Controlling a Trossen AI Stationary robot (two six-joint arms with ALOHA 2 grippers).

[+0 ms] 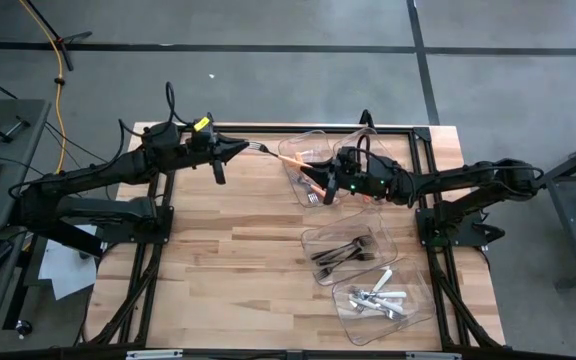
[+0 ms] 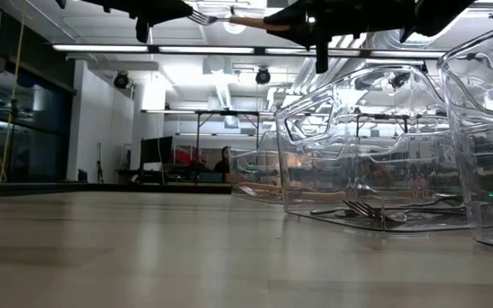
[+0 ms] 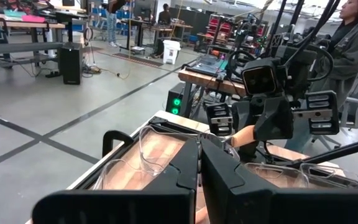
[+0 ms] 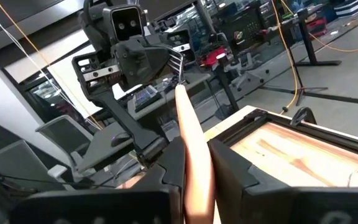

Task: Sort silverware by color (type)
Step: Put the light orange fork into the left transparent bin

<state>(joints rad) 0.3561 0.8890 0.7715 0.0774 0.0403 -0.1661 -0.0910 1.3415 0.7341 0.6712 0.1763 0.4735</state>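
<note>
While both grippers (image 1: 240, 148) (image 1: 313, 165) clamp orange fork (image 1: 280, 156), table edge (image 1: 268, 130) near.

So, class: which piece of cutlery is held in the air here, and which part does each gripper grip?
An orange-handled fork. The left gripper is shut on its metal head end; the right gripper clasps its orange handle.

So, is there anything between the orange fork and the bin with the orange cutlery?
Nothing visible. Both pincers, left and right, hold the orange fork in the air, right at that bin's edge.
</note>
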